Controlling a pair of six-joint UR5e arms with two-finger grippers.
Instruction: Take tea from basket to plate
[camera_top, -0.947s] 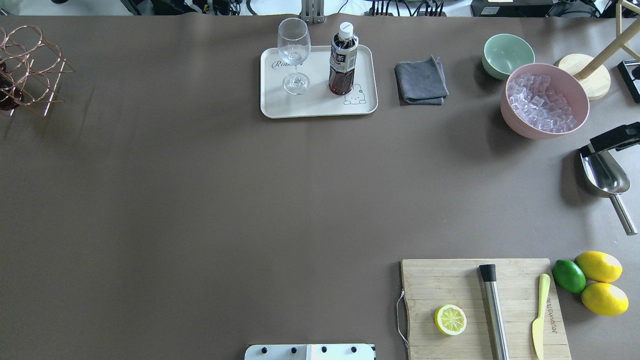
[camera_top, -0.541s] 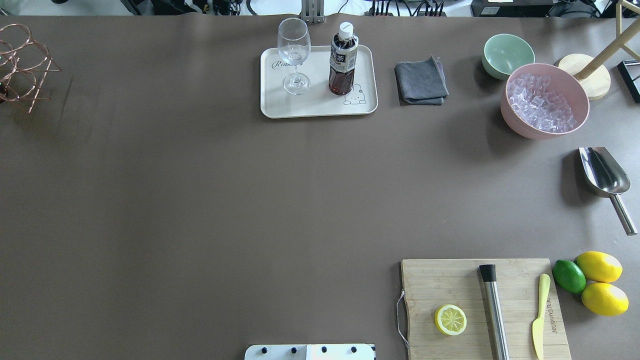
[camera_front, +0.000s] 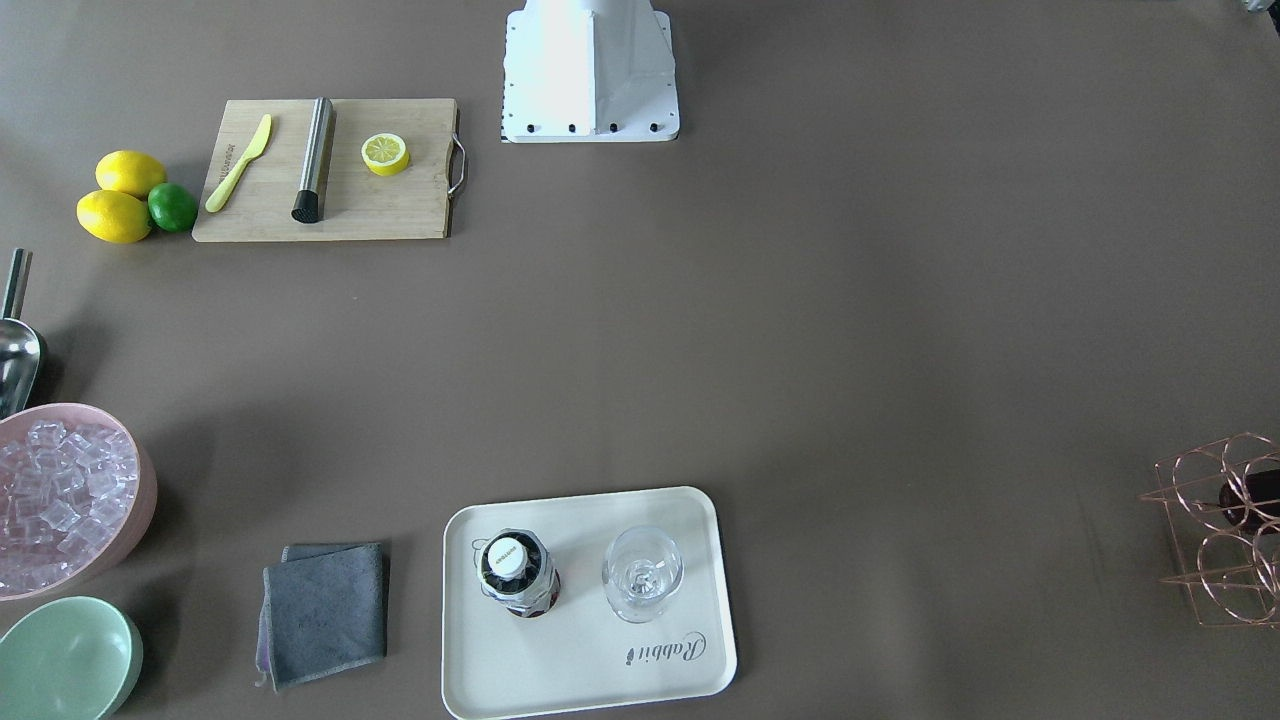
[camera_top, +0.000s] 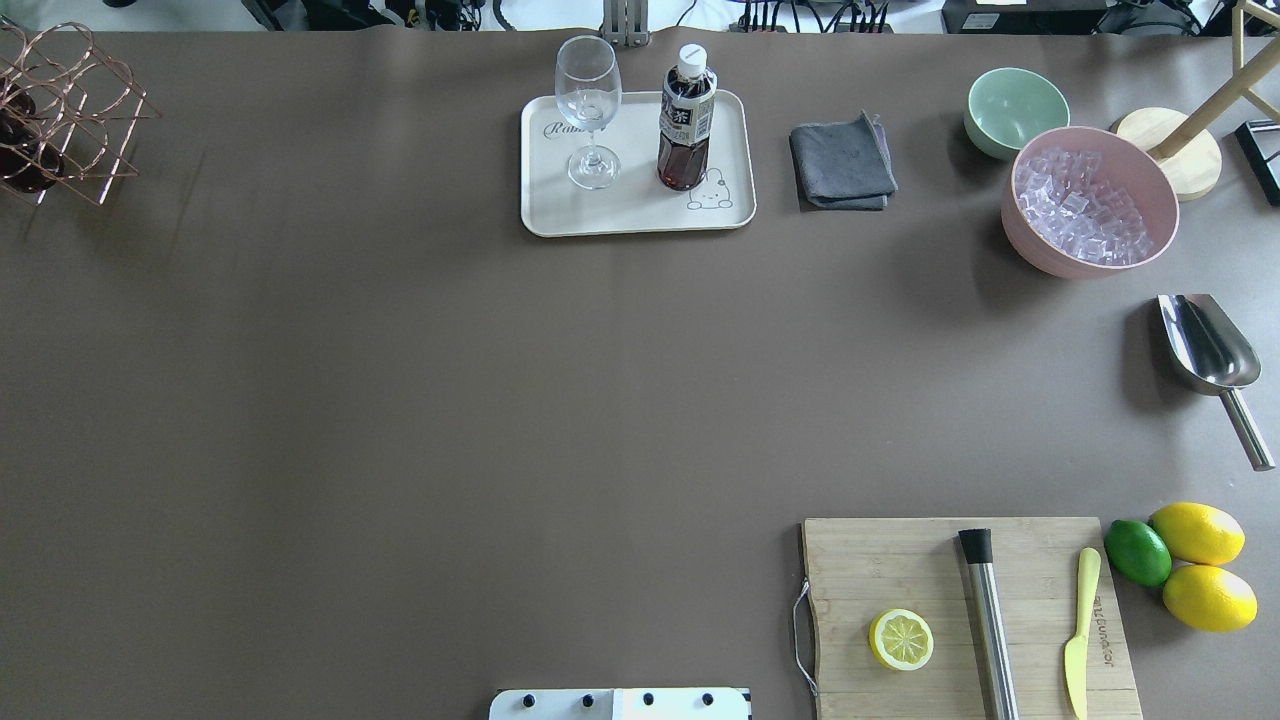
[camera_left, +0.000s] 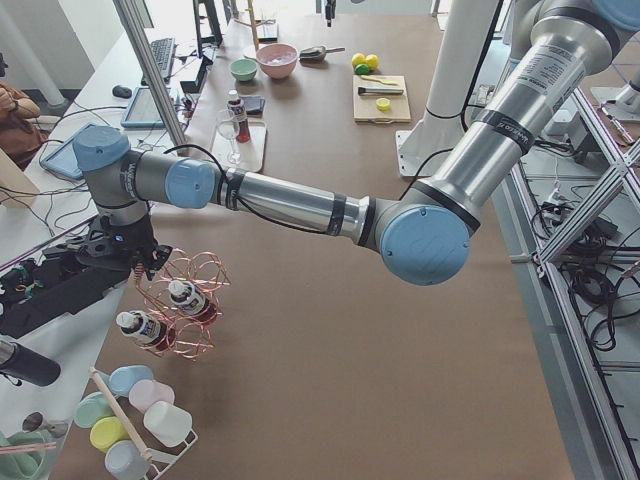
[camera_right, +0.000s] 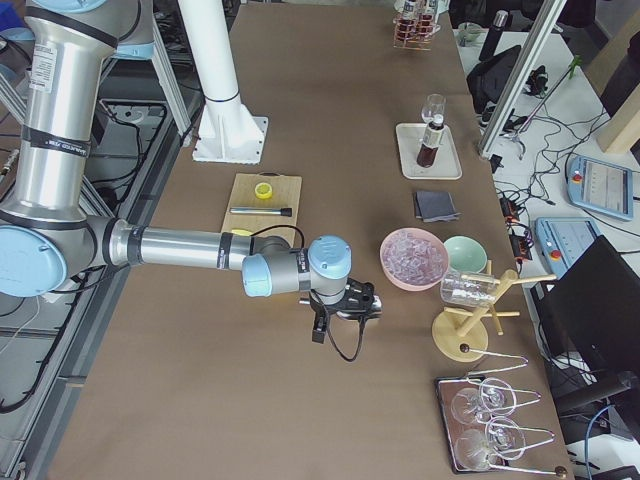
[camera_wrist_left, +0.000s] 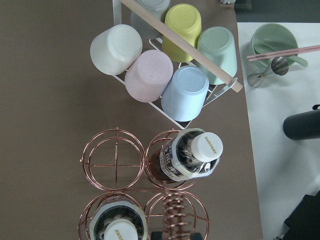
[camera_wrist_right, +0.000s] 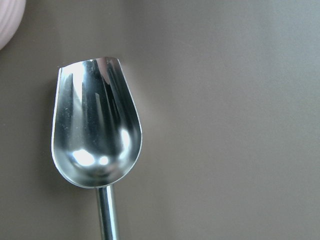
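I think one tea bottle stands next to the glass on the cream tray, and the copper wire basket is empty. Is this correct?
Not fully. The basket is not empty: the left wrist view shows one bottle and a second bottle in its ring cells. The tea bottle does stand next to the glass on the tray.
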